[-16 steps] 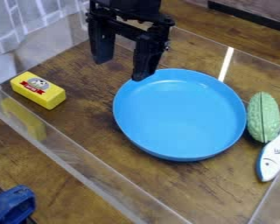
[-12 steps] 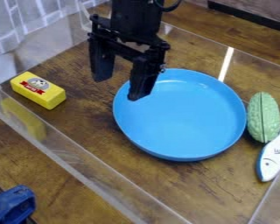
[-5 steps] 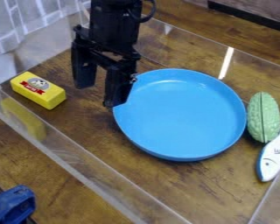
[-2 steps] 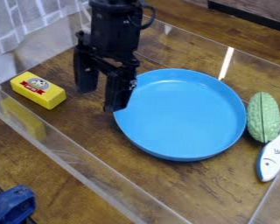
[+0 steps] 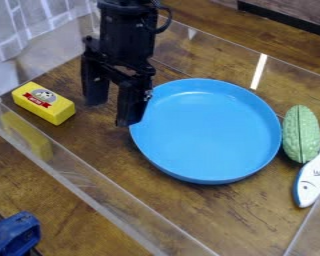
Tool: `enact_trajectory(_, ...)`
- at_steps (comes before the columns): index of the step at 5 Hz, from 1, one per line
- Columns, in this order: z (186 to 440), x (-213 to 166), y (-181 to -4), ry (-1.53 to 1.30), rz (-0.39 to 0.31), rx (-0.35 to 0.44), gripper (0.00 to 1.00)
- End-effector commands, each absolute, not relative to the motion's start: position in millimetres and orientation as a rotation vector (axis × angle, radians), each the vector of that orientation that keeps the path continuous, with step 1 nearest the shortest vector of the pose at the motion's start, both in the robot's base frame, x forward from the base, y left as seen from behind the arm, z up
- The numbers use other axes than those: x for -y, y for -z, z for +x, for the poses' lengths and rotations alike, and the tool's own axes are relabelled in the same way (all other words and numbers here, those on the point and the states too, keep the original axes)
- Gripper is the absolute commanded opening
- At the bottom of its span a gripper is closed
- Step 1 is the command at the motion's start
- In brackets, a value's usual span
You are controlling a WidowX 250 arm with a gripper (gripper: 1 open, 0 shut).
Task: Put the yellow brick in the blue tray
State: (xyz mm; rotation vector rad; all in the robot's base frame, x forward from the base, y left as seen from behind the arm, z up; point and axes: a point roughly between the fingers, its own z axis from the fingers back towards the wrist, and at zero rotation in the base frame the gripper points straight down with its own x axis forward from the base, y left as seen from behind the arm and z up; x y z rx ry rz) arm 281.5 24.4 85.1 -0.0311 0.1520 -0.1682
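Note:
The yellow brick [image 5: 43, 103] lies on the wooden table at the left, its white-and-red label facing up. The blue tray [image 5: 207, 130], a big round shallow dish, sits in the middle with nothing in it. My black gripper [image 5: 111, 106] hangs pointing down between the two, just off the tray's left rim and to the right of the brick. Its jaws stand open and hold nothing. One finger [image 5: 93, 88] is nearer the brick, the other beside the tray's edge.
A green oval object [image 5: 302, 133] lies right of the tray, with a white device [image 5: 311, 178] below it. A clear glass pane runs along the table's front edge [image 5: 69, 170]. Something blue [image 5: 12, 235] sits at the bottom left corner.
Over the earlier frames the gripper came down and leftward from the tray's far rim to the spot between brick and tray. In the last second it has barely moved. Brick and tray are unmoved.

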Motion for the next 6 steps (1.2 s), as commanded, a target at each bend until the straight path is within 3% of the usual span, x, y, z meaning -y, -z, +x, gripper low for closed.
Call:
enact_trajectory(1,285,-30,-91.7,0.148,-0.028,-0.113,1.00)
enact_trajectory(6,279,-43,-88.1,0.199,-0.019,-0.102,1.00)
